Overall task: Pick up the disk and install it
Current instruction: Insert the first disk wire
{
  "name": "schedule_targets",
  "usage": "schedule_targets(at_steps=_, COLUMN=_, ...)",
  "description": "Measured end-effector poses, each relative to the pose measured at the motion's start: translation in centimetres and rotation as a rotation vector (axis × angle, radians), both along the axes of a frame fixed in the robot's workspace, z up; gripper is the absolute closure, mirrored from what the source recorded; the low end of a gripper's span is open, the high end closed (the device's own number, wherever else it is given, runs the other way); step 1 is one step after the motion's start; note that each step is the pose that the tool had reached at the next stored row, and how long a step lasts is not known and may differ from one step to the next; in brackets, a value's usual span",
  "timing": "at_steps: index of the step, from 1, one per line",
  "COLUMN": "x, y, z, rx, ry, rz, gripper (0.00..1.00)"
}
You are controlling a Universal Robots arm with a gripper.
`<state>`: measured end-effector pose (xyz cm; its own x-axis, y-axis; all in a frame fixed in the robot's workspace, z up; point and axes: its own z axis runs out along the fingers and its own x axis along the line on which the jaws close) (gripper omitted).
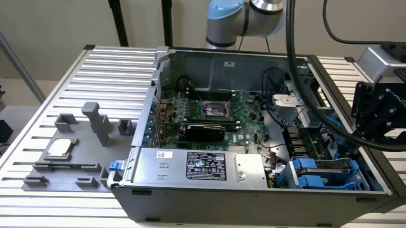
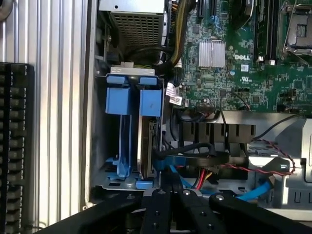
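In the exterior view, the case [image 1: 254,202] lies on its side on the slatted desk [image 1: 120,66], its open side up so the arm can reach in from above. The pincer [image 1: 379,128] hangs over the case's rim at the exterior view's right. The bay [image 1: 320,173] with its blue caddies sits just below it. A chip [image 1: 60,148] rests on a grey tray, well apart from the pincer, across the case.

In the wrist view, the pincer's fingers look pressed together, with nothing between them. Just beyond the tips, the disk [image 2: 145,141] stands on edge in the bay, its blue bracket around it, likely because the slots take drives edge-on. It appears seated, so the install looks largely done. An empty caddy [image 2: 118,102] stands beside it, farther from the tips. A black cable [image 2: 195,158] loops close to the tips.
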<state>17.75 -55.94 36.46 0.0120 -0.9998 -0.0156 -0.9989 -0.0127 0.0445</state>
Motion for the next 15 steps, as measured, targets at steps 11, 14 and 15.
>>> schedule_targets(at_steps=11, x=-1.6, y=1.23, z=-1.91, rx=0.0000, ry=-0.0044, rz=0.006, gripper=1.00)
schedule_targets(at_steps=14, x=-1.9, y=1.43, z=-2.02, rx=0.0001, ry=-0.0044, rz=0.008, gripper=1.00)
schedule_targets(at_steps=15, x=-2.0, y=1.43, z=-2.03, rx=0.0001, ry=-0.0044, rz=0.009, gripper=1.00)
